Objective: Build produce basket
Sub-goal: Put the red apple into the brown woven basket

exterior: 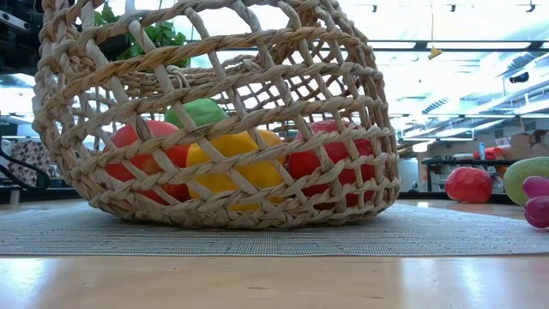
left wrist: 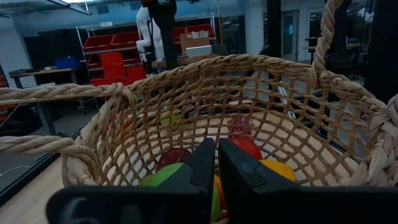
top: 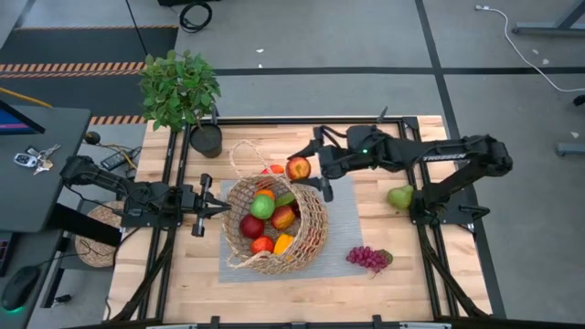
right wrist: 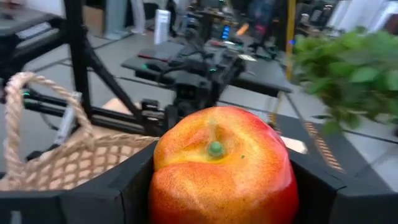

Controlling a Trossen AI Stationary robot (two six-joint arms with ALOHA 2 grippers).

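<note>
Left gripper (top: pixel 218 208) at basket (top: pixel 315 233) left rim, fingers (left wrist: pixel 205 171) pressed together, nothing between them, tips poking just over the rim in the wrist view. Risk here: nudging the light wicker sideways on the grey mat (top: pixel 352 219), shifting the target under the other arm.

Basket mid-table, tipped toward the left arm, handle (top: pixel 239 155) looping up at the far side. Inside: green apple (top: pixel 262 206), red apple (top: pixel 251 227), yellow piece (top: pixel 283 243), more red-orange fruit (count unclear through the weave). Pile already high; a dropped fruit could bounce off it and roll out over the low side.

Right gripper (top: pixel 311 170) above the far rim, clamped on a peach (right wrist: pixel 222 168), jaws held apart by the fruit. Peach sits over the rim rather than over the well, near the handle. Release now: likely strike on rim or handle, roll onto table behind. Snagging a finger in the handle loop on descent also possible.

Further right, outside the basket: grapes (top: pixel 367 259) on the mat's near corner, pear (top: pixel 399 196) by the right arm's base. Both well apart from the basket, not yet loaded.
</note>
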